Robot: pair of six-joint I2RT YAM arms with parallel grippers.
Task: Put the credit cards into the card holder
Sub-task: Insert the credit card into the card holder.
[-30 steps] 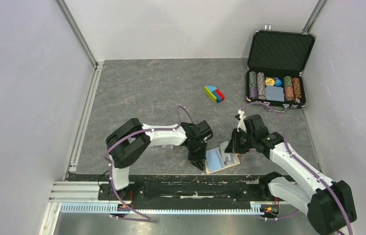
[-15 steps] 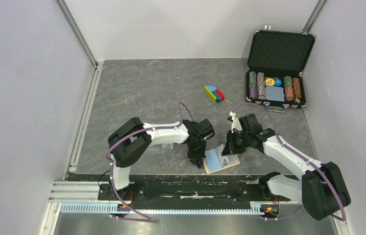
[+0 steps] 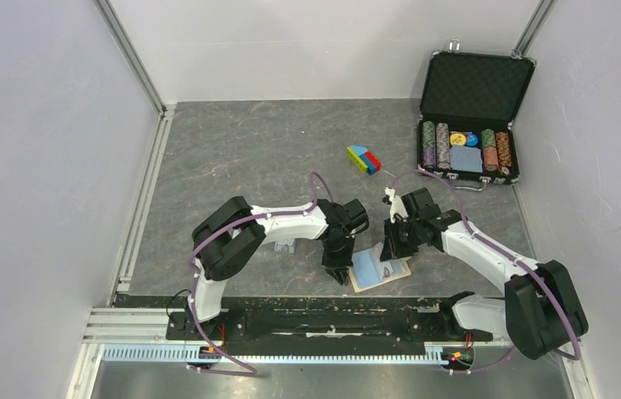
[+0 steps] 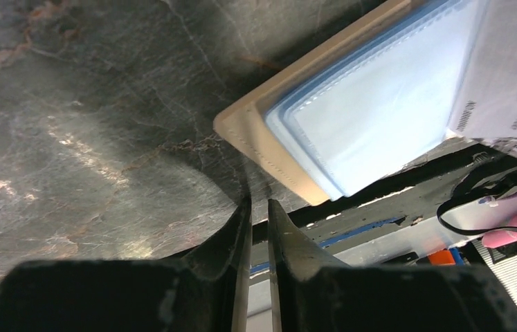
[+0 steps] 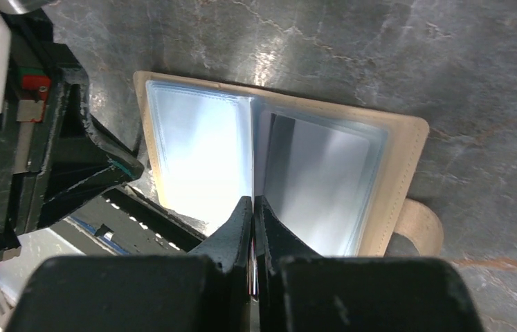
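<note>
The card holder (image 3: 377, 270) lies open on the table near the front edge, tan rim (image 5: 407, 173) up and pale blue pocket panels (image 4: 380, 104) showing. My right gripper (image 3: 388, 252) stands over its middle fold, shut on a credit card that shows edge-on between the jaws (image 5: 252, 200). In the left wrist view that pale grey card (image 4: 504, 69) rises from the panels. My left gripper (image 3: 338, 278) points down at the table just left of the holder's corner. Its jaws (image 4: 258, 200) stand a narrow slit apart with nothing between them. A second pale card (image 3: 287, 247) seems to lie under the left forearm.
An open black case (image 3: 473, 116) with poker chips stands at the back right. A coloured block toy (image 3: 363, 159) lies mid-table. The black front rail (image 3: 290, 320) runs just in front of the holder. The holder's strap (image 5: 421, 225) curls out on its right side.
My right arm has swung its elbow inward and brought the held card a little left, over the holder's fold. The left gripper has edged slightly right. The holder has barely shifted.
</note>
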